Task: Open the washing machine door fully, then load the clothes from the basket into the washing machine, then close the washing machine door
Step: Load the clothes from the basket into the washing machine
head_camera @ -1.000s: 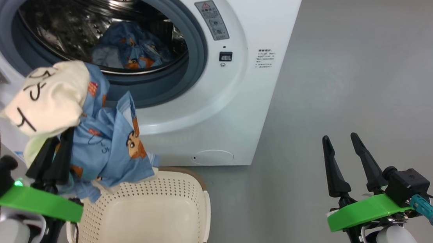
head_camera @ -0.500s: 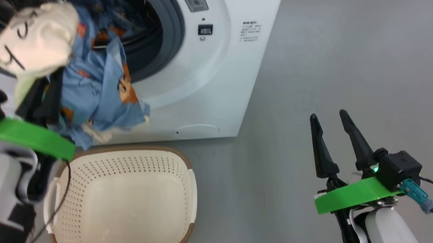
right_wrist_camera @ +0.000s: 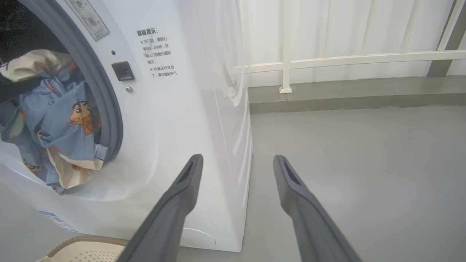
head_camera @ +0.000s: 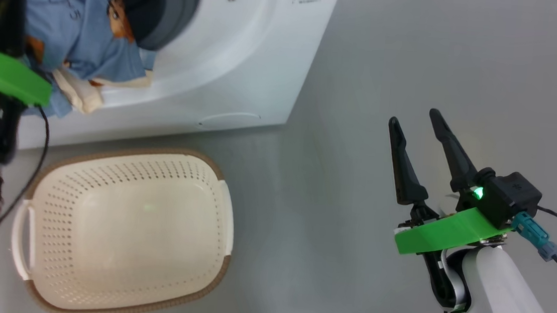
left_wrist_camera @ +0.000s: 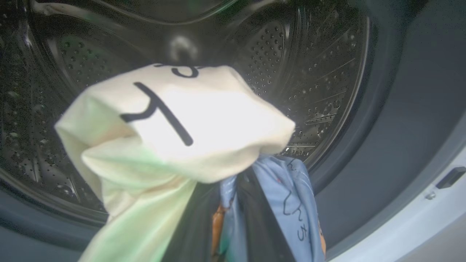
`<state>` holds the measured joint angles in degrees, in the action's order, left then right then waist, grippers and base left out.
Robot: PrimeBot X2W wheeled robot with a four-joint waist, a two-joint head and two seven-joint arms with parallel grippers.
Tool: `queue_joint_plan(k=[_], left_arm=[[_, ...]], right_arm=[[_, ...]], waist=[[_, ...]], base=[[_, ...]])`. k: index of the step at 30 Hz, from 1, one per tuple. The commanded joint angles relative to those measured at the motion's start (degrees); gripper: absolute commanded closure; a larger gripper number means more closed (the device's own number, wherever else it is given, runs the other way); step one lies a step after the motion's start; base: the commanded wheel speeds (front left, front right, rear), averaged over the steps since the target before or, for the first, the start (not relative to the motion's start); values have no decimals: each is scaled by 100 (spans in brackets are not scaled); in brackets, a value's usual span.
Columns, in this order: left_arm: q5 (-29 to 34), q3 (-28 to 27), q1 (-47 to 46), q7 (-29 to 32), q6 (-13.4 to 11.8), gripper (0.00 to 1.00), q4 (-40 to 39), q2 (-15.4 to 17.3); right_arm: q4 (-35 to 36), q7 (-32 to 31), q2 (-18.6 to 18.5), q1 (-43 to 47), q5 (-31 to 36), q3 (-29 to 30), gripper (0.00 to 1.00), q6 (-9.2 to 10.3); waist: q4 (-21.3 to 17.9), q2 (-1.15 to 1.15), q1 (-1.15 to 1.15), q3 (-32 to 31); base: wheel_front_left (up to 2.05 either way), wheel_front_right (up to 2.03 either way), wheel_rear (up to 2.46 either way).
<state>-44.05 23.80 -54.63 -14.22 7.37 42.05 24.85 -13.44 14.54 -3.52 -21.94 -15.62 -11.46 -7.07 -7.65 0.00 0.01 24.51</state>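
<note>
The left pincer (left_wrist_camera: 233, 218) is clamped on the clothes (head_camera: 77, 33), its two dark fingers close together with fabric pinched between them. The bundle is held at the mouth of the washing machine (head_camera: 247, 48), in front of the grey rubber ring (head_camera: 180, 6). In the left wrist view the cream garment (left_wrist_camera: 174, 120), marked with black strokes, drapes over the fingertips, and the light blue fabric (left_wrist_camera: 291, 196) hangs beside the fingers. Behind them is the perforated steel drum (left_wrist_camera: 309, 72). In the right wrist view the blue cloth with its orange cartoon figure (right_wrist_camera: 62, 120) spills over the lower lip of the opening.

The right pincer (head_camera: 414, 119) hangs over the grey floor (head_camera: 367, 58), well apart from the machine's right side. Its fingers are spread wide with nothing between them.

The cream basket (head_camera: 127, 151) with its brown rim stands on the floor near the machine's front, below the round white flap (head_camera: 229, 119). A small black latch socket (right_wrist_camera: 123, 71) sits on the white front panel just right of the ring. A white railing (right_wrist_camera: 327, 58) runs behind the machine.
</note>
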Motion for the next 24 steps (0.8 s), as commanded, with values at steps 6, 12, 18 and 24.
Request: queue_joint_plan(k=[6,12,18,24], left_arm=[[-307,261,-846,-65,11,100,334,590],[-464,662,-1489,-66,11,100,561,937],[-425,825,-2113,-74,12,100,562,1151],[241,-480,-2498,-76,12,100,-334,1102]], right_arm=[[405,46,61,-102,32,-122,0,-42],[576,46,63,-113,-79,-211,0,-42],[668,46,63,-117,-101,-267,0,-42],[738,46,64,-162,-76,-255,0,-42]], waist=[[-448,0,-1,921],[-623,0,-1,1382],[-762,0,-1,1654],[-836,0,-1,1791]], base=[[0,0,0],[0,0,0],[0,0,0],[0,0,0]])
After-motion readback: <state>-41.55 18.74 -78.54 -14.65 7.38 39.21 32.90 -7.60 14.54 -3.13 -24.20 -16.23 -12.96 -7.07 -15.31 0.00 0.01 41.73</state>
